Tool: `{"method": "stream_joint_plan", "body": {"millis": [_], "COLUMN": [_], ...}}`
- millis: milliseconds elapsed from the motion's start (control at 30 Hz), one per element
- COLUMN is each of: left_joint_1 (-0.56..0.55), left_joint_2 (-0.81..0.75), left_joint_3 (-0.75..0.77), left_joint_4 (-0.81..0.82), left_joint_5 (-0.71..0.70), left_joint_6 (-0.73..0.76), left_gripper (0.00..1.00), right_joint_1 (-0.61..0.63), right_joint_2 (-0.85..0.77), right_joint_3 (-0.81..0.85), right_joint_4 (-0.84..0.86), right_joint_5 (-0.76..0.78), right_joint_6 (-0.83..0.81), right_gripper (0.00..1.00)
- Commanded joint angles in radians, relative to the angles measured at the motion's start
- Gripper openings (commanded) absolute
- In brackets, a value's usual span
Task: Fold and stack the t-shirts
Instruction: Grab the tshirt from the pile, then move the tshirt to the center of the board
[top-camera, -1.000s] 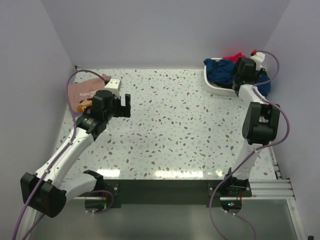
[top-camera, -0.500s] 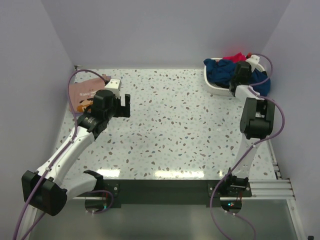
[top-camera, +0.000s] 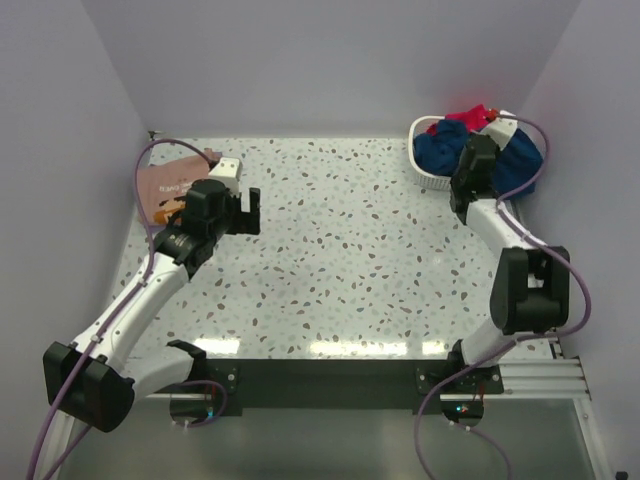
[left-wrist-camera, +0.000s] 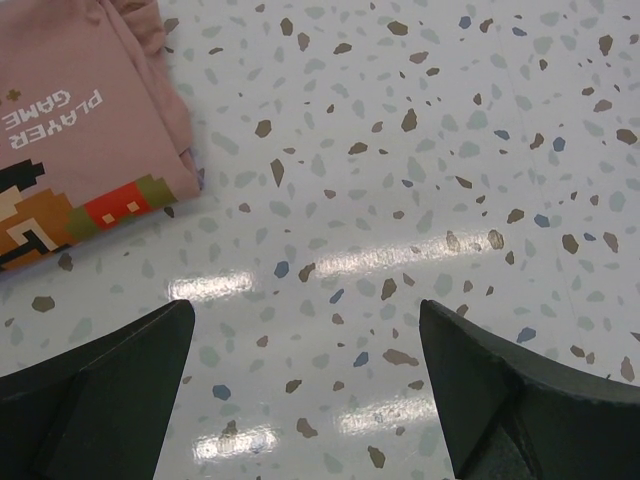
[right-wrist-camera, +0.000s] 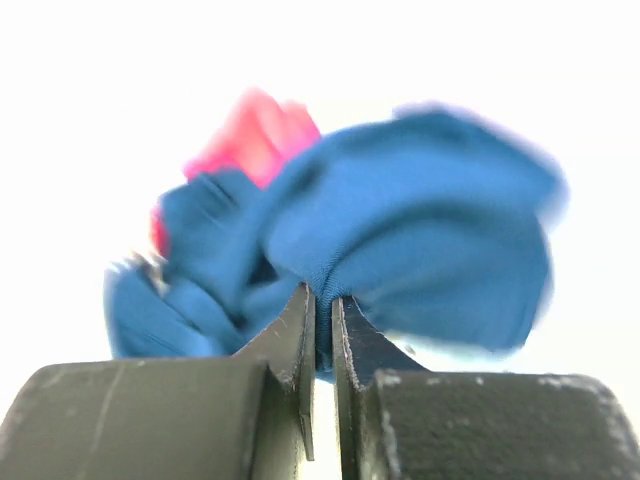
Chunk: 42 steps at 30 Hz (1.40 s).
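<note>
Speckled tabletop (top-camera: 340, 260), lavender walls. At the far right corner the right hand (right-wrist-camera: 322, 300), open a second ago over the white basket (top-camera: 428, 178), has now clamped shut on a fold of the dark blue t-shirt (right-wrist-camera: 420, 230), bunched in that basket. Judgement: the shirt is secured for drawing out to fold. The left hand (left-wrist-camera: 307, 320) hangs wide open and empty beside the folded pink t-shirt (left-wrist-camera: 70, 100), far left.
</note>
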Motion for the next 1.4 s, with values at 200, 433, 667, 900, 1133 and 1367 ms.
{"method": "stream_joint_plan", "body": {"millis": [200, 433, 667, 900, 1133, 1367], "left_joint_1": [0.007, 0.007, 0.007, 0.007, 0.001, -0.053], "left_joint_2": [-0.055, -0.074, -0.085, -0.091, -0.091, -0.041], "left_joint_3": [-0.006, -0.004, -0.012, -0.015, -0.027, -0.127], "left_joint_4": [0.028, 0.032, 0.048, 0.065, 0.058, 0.045], "left_joint_5": [0.030, 0.035, 0.058, 0.053, 0.052, -0.036], "left_joint_6": [0.008, 0.005, -0.005, -0.018, -0.113, -0.230], "left_gripper": [1.00, 1.00, 1.00, 1.00, 1.00, 1.00], "right_joint_1": [0.041, 0.130, 0.319, 0.610, 0.632, 0.630], "right_joint_2": [-0.258, -0.415, -0.467, -0.419, -0.498, -0.511], "right_joint_3": [0.253, 0.384, 0.419, 0.442, 0.237, -0.062], "right_joint_4": [0.008, -0.168, -0.311, -0.444, -0.526, -0.662], "right_joint_5": [0.013, -0.153, -0.234, -0.179, -0.040, 0.079], "right_joint_6": [-0.035, -0.002, -0.012, -0.037, 0.085, 0.146], "right_gripper": [0.00, 0.00, 0.00, 0.00, 0.11, 0.75]}}
